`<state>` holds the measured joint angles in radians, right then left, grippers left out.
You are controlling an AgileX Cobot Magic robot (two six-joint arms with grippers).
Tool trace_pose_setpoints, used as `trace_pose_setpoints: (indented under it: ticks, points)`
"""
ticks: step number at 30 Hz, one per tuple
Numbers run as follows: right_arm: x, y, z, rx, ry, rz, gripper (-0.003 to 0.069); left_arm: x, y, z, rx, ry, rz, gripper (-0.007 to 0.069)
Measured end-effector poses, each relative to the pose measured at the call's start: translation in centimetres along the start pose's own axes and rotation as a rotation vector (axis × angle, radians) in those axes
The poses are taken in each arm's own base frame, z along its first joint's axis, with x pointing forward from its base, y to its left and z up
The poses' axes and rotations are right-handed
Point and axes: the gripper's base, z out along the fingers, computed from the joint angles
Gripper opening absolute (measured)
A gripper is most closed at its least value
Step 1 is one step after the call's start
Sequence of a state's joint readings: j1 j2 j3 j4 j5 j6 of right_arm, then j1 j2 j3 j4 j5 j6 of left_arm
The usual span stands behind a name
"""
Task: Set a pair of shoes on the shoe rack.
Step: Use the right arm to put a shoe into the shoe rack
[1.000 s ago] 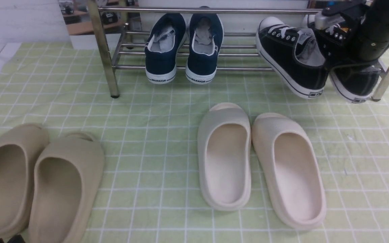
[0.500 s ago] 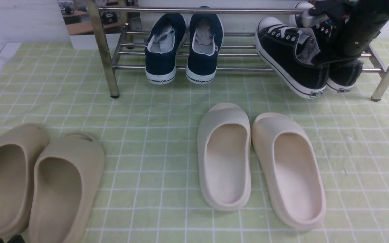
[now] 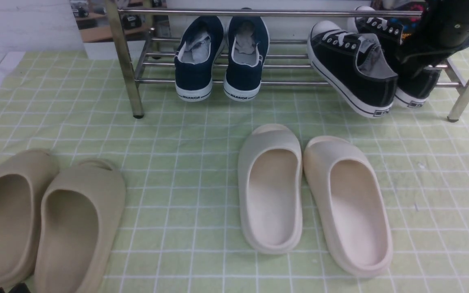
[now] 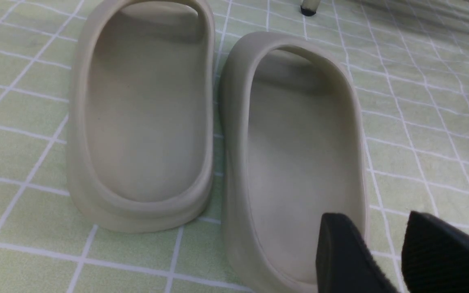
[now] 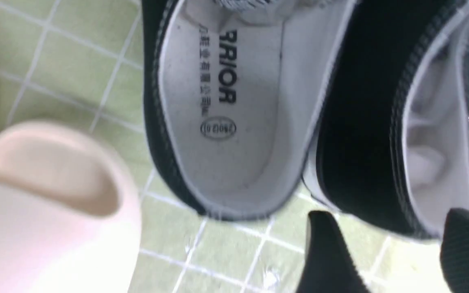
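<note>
Front view, rack: the shoe rack (image 3: pixel 234 13) spans the top of the frame, with navy slip-ons (image 3: pixel 218 57) on its lower bars at upper centre.
Front view, pair: both black sneakers sit at the upper right. The tilted sneaker (image 3: pixel 354 67) has its toe up on the bars and its heel hanging past the front bar towards the green check cloth (image 3: pixel 201 154). The second sneaker (image 3: pixel 415 87) lies just beside it, half hidden under my right arm (image 3: pixel 441 28).
Front view, why: toes-in lets the bars carry the soles, I judge; the overhanging heel looks weakly supported and might slip.
Front view, rest: cream slides (image 3: pixel 271 191) at centre and tan slides (image 3: pixel 75 219) at lower left, both on the cloth.
Left wrist view, left gripper (image 4: pixel 374 228): slightly parted and holding nothing, it hovers over one tan slide's heel end. I judge it is parked out of the way.
Right wrist view, right gripper (image 5: pixel 391 228): my fingers are spread wide and pinch nothing; the second sneaker's heel lies just beyond them.
Right wrist view, pair: side by side, apparently touching, grey linings facing me.
Stage: I judge the pair nearly delivered; what remains is adjusting it, then backing out without snagging that heel.
</note>
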<state>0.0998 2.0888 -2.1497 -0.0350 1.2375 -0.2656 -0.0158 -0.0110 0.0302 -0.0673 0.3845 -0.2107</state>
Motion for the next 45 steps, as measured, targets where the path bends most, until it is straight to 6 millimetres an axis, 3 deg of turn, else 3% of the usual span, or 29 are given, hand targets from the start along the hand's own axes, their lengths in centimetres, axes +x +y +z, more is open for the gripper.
trace_pose_setpoints:
  ticks: [2, 3, 6, 10, 12, 14, 17, 24, 30, 38, 45]
  points:
    - [0.2, 0.0, -2.3, 0.002, -0.032, 0.033, 0.0378, 0.0, 0.0, 0.0, 0.0, 0.0, 0.0, 0.0239]
    - [0.2, 0.0, -2.5, 0.002, -0.034, 0.035, 0.0373, 0.0, 0.0, 0.0, 0.0, 0.0, 0.0, 0.0239]
    - [1.0, 0.5, -5.4, -0.025, -0.07, 0.077, 0.0251, 0.0, 0.0, 0.0, 0.0, 0.0, 0.0, 0.0239]
    - [2.3, 1.4, -5.7, -0.088, -0.041, 0.099, 0.0108, 0.0, 0.0, 0.0, 0.0, 0.0, 0.0, 0.0239]
    - [3.7, 2.4, -4.0, -0.171, 0.028, 0.11, 0.001, 0.0, 0.0, 0.0, 0.0, 0.0, 0.0, 0.0239]
    - [4.3, 2.8, -2.9, -0.198, 0.065, 0.111, -0.0001, 0.0, 0.0, 0.0, 0.0, 0.0, 0.0, 0.0239]
    - [6.3, 4.1, 1.6, -0.281, 0.162, 0.117, -0.0003, 0.0, 0.0, 0.0, 0.0, 0.0, 0.0, 0.0239]
    - [4.7, 4.3, 5.5, -0.294, -0.032, 0.199, -0.0002, 0.0, 0.0, 0.0, 0.0, 0.0, 0.0, 0.0239]
    - [3.8, 4.9, 6.5, -0.285, -0.118, 0.213, -0.0001, 0.0, 0.0, 0.0, 0.0, 0.0, 0.0, 0.0239]
    - [2.1, 8.1, 6.3, -0.273, -0.24, 0.105, 0.0002, 0.0, 0.0, 0.0, 0.0, 0.0, 0.0, 0.0239]
    - [2.5, 7.1, 6.4, -0.255, -0.213, 0.11, 0.0005, 0.0, 0.0, 0.0, 0.0, 0.0, 0.0, 0.0239]
